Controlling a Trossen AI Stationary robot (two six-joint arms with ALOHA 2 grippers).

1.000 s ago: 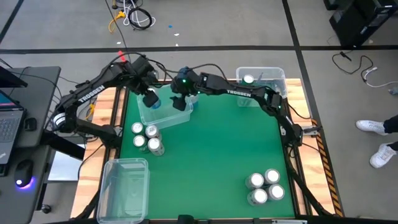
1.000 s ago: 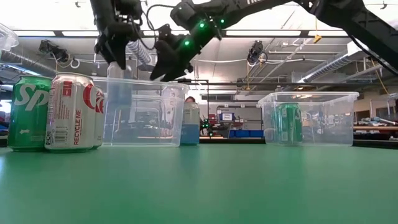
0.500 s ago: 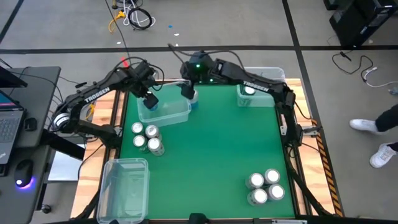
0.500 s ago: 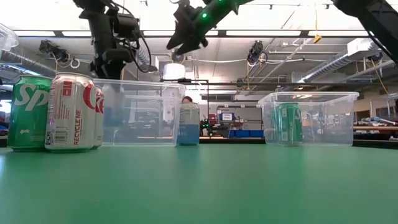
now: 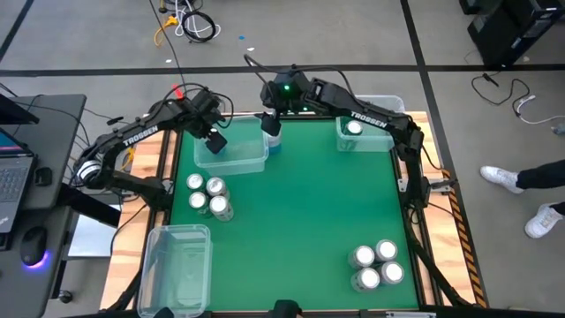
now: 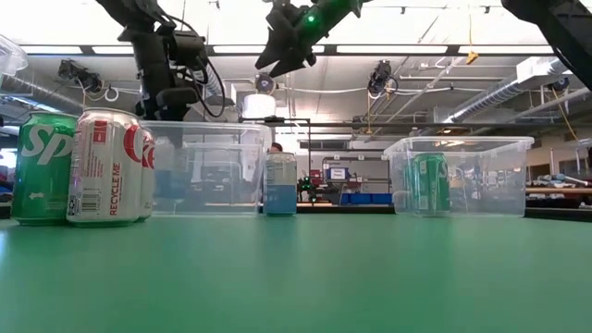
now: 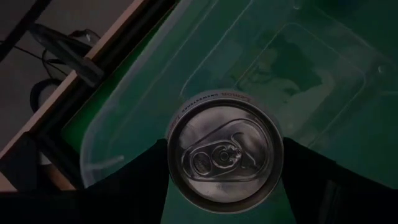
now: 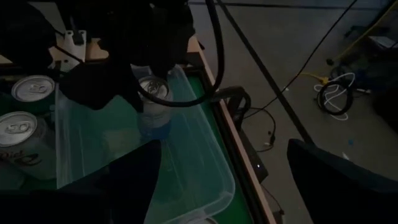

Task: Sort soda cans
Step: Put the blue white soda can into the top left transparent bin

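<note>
My left gripper (image 5: 214,140) is shut on a soda can (image 7: 224,155) with a silver top and a bluish side (image 8: 154,121). It holds the can inside the clear bin (image 5: 231,148) at the far left. My right gripper (image 5: 270,124) hangs open, high above a blue can (image 5: 272,144). That can stands on the mat beside the bin's right wall. Several cans (image 5: 208,194) stand in a cluster on the left, and several more (image 5: 376,265) at the near right. One green can (image 5: 353,128) stands in the far right bin (image 5: 384,110). My left gripper pinches the can's side wall just under the top rim (image 7: 175,155), one finger (image 7: 134,183) on each side. The fingers come from above, pointing steeply down. The can stays upright inside the bin; whether its base is on the bin's floor I cannot tell.
An empty clear bin (image 5: 177,265) lies at the near left corner. The middle of the green mat (image 5: 300,212) is bare. A laptop and a mouse sit on a side desk to the left, and a person's feet show at the right.
My left gripper has gone down with the can, from above the bin's rim into the bin. My right gripper, still open, has risen and drawn back toward the table's far edge. The blue can has stayed standing beside the bin.
</note>
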